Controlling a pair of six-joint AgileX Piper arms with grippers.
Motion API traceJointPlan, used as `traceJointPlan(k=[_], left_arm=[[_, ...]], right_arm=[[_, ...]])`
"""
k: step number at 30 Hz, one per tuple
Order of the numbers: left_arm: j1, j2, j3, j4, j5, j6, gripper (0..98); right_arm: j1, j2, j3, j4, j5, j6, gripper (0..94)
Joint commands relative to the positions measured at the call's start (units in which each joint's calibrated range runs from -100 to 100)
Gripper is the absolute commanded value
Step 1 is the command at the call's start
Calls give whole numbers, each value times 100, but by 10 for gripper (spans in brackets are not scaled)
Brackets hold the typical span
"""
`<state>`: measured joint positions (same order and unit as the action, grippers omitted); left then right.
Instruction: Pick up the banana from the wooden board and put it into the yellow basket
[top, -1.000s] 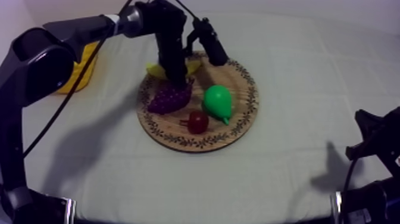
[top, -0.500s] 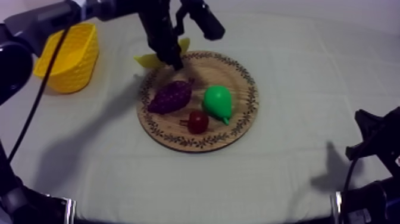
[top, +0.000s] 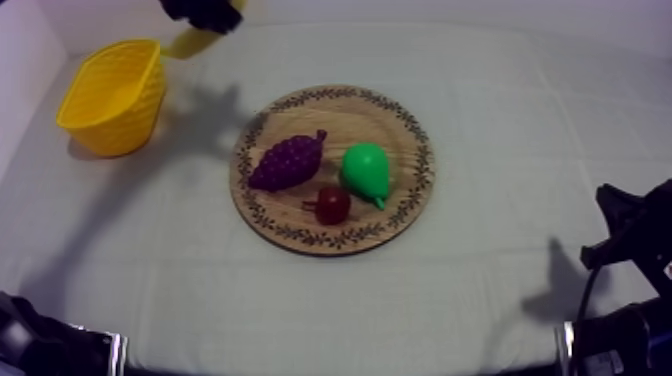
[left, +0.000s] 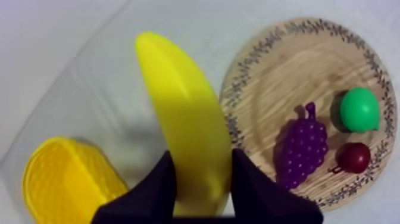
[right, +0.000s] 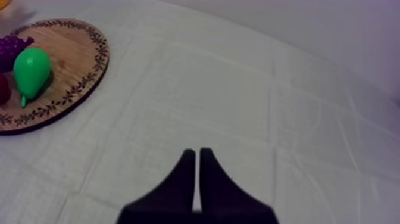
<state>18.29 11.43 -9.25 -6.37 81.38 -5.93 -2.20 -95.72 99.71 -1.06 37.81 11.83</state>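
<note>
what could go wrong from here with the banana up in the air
1. The left gripper holds the banana near one end, with most of its length sticking out, so it may pivot or slip.
2. The banana hangs beside the yellow basket, not over it; letting go now would likely drop it on the cloth.
3. The banana looks long against the basket's opening, so it could catch on the rim or tip the basket.

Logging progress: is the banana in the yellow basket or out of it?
Out. The left claw is shut on the banana, holding it above the cloth between basket and wooden board.
</note>
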Motion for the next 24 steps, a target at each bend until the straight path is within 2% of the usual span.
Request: traceJointPlan(k=[1,11,21,24], left_arm=[[-175,-463,49,4,-1,23,285],[-1028,-1109,292,55,-58,33,309],[-1790,-579,325,176,-394,-51,360],[-1911,-332,274,189,-452,-64,415]], right_arm=[[-2,-3,-5,1,-7,2,6],[-2,-3,-5,1,-7,2,6],[-9,-3,-5,1,-7,2,6],[-10,-3,-5,1,-7,2,6]])
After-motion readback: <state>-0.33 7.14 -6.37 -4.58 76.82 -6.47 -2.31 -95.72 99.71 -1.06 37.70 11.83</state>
